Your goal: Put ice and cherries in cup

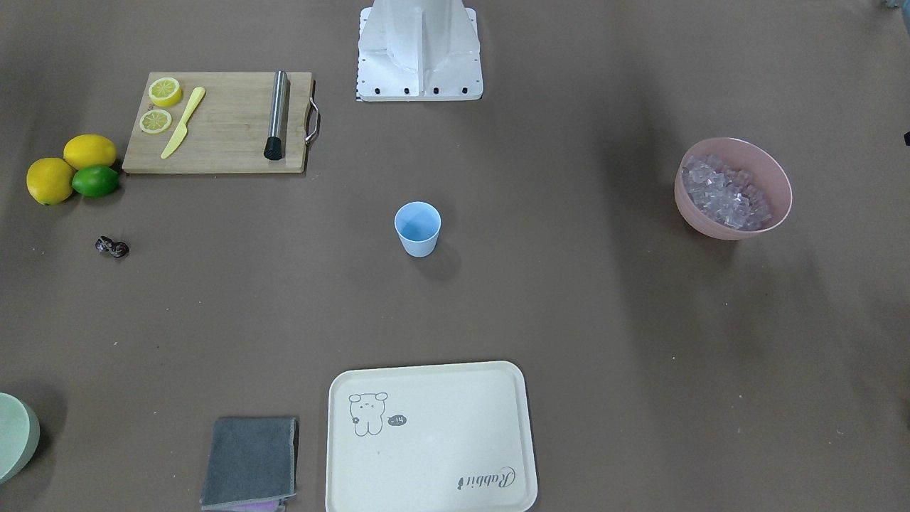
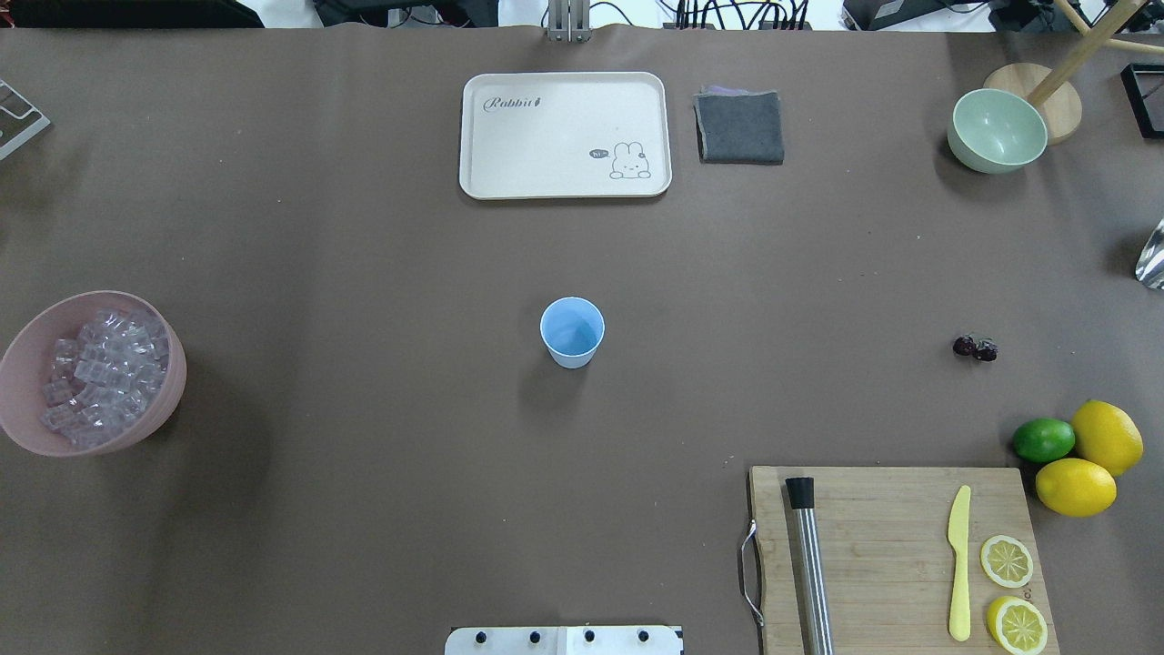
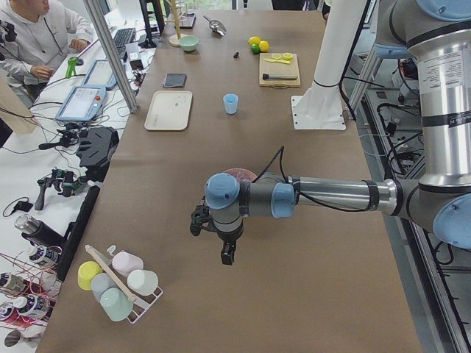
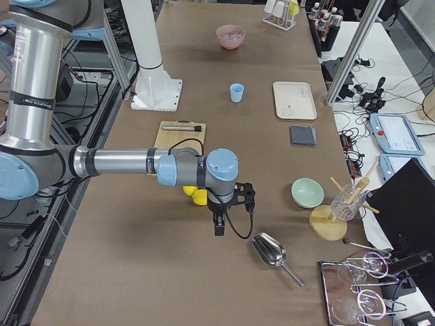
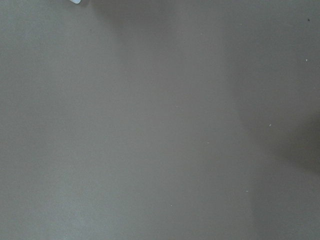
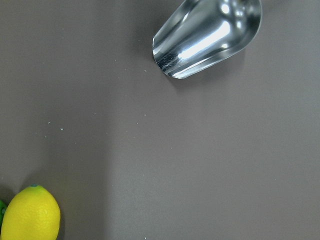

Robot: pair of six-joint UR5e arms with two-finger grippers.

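Two ingredients, neither yet delivered: the light blue cup (image 2: 572, 331) stands upright at mid-tabletop, its inside showing only bare blue. The ice (image 2: 105, 377) lies heaped in the pink bowl (image 2: 177, 373), well off to my left. The cherries (image 2: 975, 348), a joined dark pair, lie on the bare tabletop well to my right, near the lime (image 2: 1044, 439) and two lemons (image 2: 1106, 437). My left tool (image 3: 227, 257) hangs over open tabletop on the far side of the bowl from the cup. My right tool (image 4: 218, 229) hovers out past the lemons, near a metal scoop (image 6: 207, 37). Both tools show only in the side views, so I cannot tell whether either is open or closed. By my reckoning the task stands at its very start, with ice and cherries both left to move.
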